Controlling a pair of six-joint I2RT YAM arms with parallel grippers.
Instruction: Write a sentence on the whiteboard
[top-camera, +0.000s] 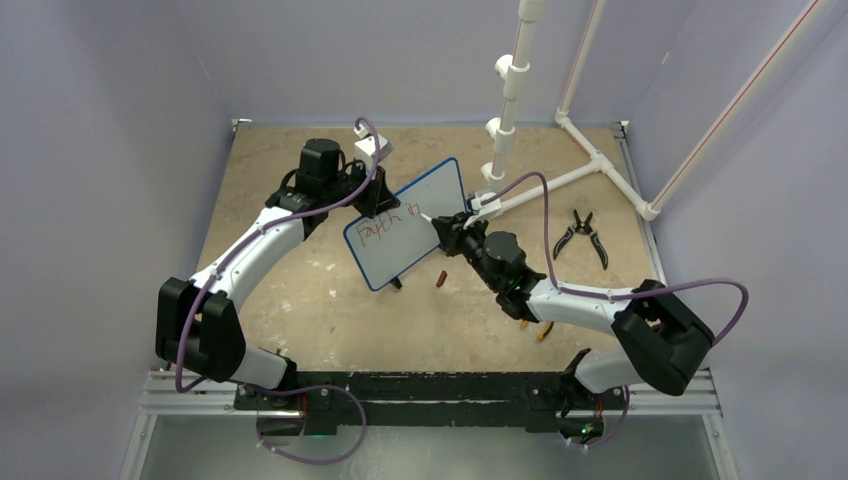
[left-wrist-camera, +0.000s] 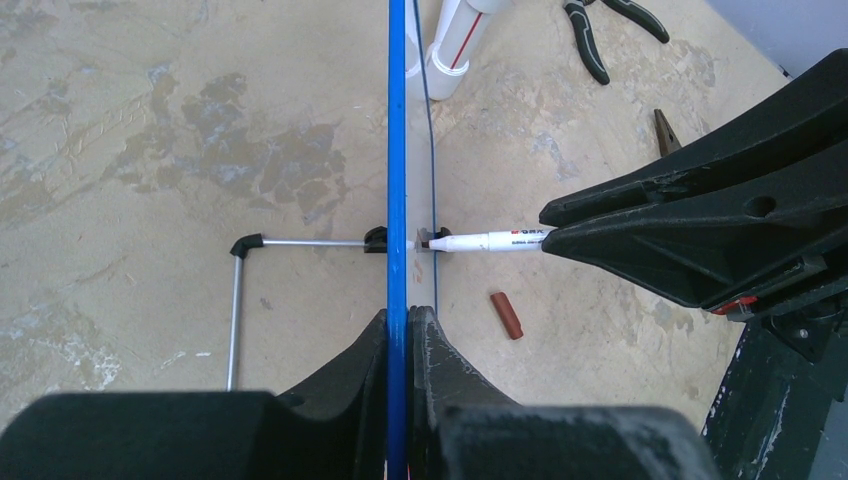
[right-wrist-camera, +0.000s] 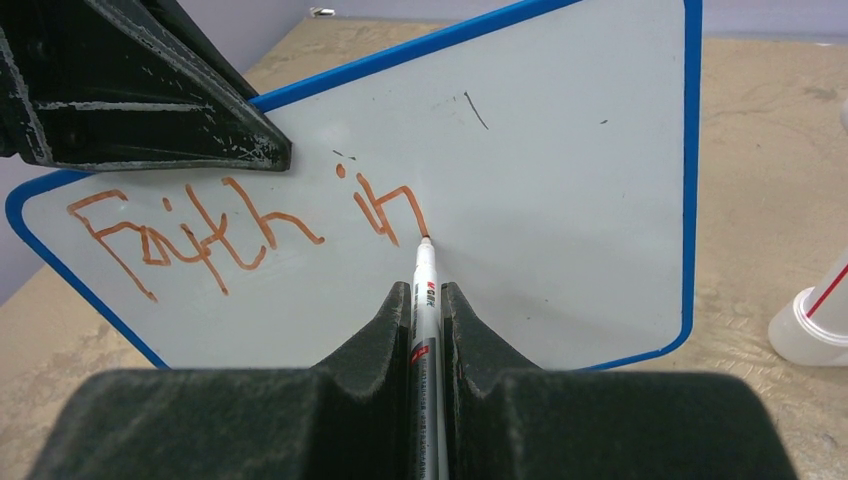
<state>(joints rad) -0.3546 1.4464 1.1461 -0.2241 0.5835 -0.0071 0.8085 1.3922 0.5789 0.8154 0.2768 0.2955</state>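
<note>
Left gripper (left-wrist-camera: 400, 318) grips whiteboard (top-camera: 400, 255) (long axis near-left to far-right); right gripper (right-wrist-camera: 425, 288) pinches marker (right-wrist-camera: 424, 262).

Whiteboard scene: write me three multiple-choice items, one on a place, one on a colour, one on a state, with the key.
1. Where do the pliers lie?
A. On the table, right of the whiteboard
B. In the left arm's fingers
C. On top of the board

2. What colour is the writing?
A. Black
B. Green
C. Orange-red

3. What is the right gripper doing?
A. Hanging open and empty
B. Shut on the marker
C. Shut on the board's rim

Key:
1 A: the top view shows them lying on the table, apart from both arms.
2 C: "Faith in" reads orange-red in the right wrist view.
3 B: it pinches the marker barrel, with the tip on the board.
</note>
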